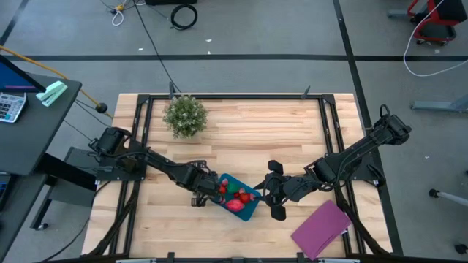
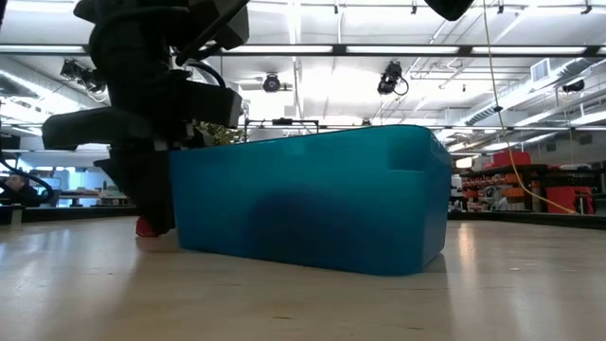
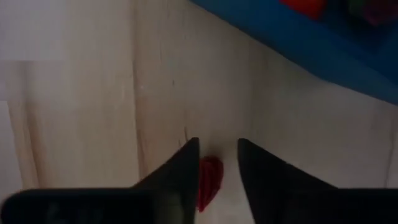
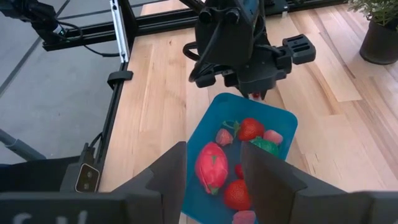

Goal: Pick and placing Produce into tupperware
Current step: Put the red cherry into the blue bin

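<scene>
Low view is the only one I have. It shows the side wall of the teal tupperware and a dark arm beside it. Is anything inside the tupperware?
Observer: Yes. The right wrist view shows several pieces in the tupperware, among them a large pink-red piece, a strawberry and a green piece.
Operator: Which arm is beside it?
Observer: The left gripper, by the high view. The right gripper is at the tupperware's opposite end.
Operator: Does the left one hold something?
Observer: Not gripped. Its jaws stand open, with a small red piece between them on the table, outside the tupperware.
</scene>
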Robot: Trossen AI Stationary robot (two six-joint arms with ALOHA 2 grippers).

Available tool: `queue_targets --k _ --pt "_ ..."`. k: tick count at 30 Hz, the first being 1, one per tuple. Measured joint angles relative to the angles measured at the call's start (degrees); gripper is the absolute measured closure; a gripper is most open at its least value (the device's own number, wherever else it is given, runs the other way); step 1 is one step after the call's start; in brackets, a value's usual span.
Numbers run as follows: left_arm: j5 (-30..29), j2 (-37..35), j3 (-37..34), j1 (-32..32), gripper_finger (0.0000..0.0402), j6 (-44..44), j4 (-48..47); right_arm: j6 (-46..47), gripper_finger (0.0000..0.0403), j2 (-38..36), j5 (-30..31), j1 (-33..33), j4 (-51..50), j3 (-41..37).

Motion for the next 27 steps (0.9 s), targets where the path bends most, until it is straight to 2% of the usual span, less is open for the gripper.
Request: queue_targets --k 5,10,15,27 --pt "0.8 0.0 0.0 0.0 0.0226 1.9 -0.4 0.0 0.0243 0.0 0.0 0.0 0.0 0.0" --pt "2.9 -0.1 0.1 0.0 0.0201 1.6 -4.6 0.0 0.0243 0.0 0.0 0.0 0.0 0.0" --pt "3.2 -0.1 0.1 0.0 0.0213 -2.9 -12.3 0.0 0.0243 0.0 0.0 0.0 0.0 0.0" --pt "3.2 -0.1 0.1 0.0 0.0261 -1.6 -7.4 0.0 0.0243 0.0 0.0 0.0 0.0 0.0"
